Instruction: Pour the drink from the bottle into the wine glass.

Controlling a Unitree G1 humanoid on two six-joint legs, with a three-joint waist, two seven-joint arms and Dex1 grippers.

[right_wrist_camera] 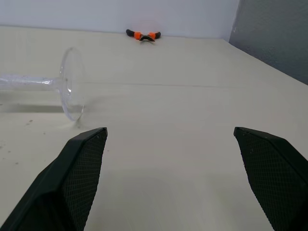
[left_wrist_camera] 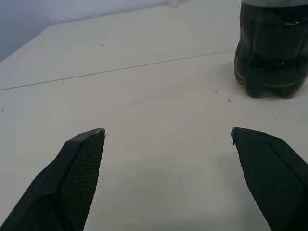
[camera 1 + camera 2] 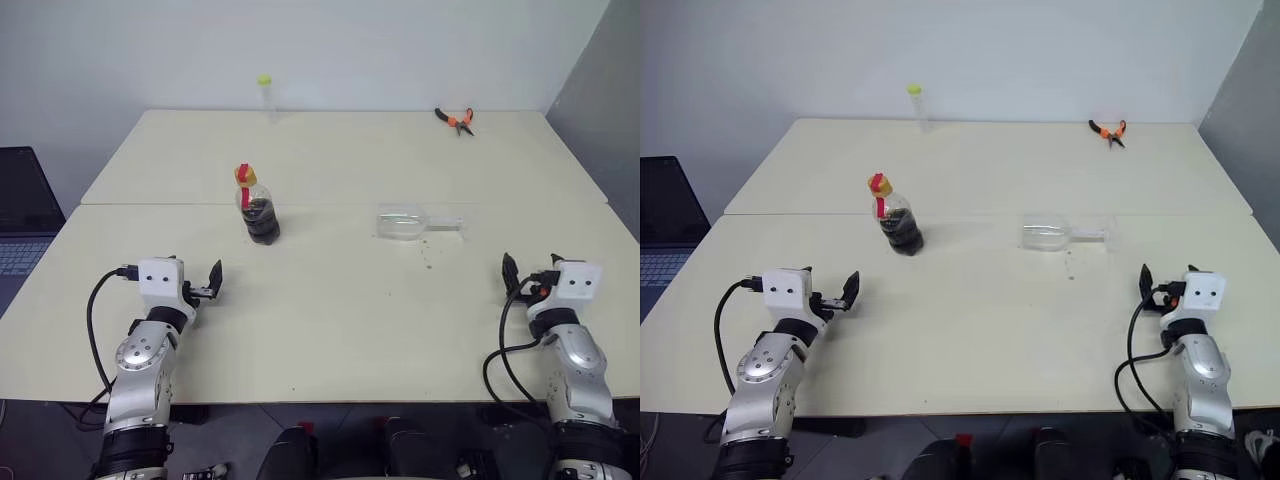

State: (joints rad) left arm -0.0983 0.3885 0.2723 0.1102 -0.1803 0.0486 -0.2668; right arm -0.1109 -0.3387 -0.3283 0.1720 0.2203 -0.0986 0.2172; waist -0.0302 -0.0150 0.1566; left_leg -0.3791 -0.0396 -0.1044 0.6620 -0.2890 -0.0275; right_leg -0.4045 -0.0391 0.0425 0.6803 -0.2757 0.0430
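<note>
The bottle (image 3: 258, 212) stands upright left of the table's middle, with dark drink in its lower body, a red neck label and a yellow cap. The wine glass (image 3: 410, 222) lies on its side to the right of it, bowl toward the bottle and foot (image 1: 72, 89) toward the right. My left gripper (image 3: 195, 272) hovers open near the front left, short of the bottle (image 2: 272, 48), with nothing between its fingers. My right gripper (image 3: 532, 266) is open near the front right, short of the glass's foot, also with nothing in it.
A tall thin clear tube (image 3: 265, 98) with a yellow-green cap stands at the table's far edge. Orange-handled pliers (image 3: 455, 119) lie at the back right. A laptop (image 3: 20, 215) sits beside the table on the left. A seam (image 3: 340, 204) crosses the table behind the bottle.
</note>
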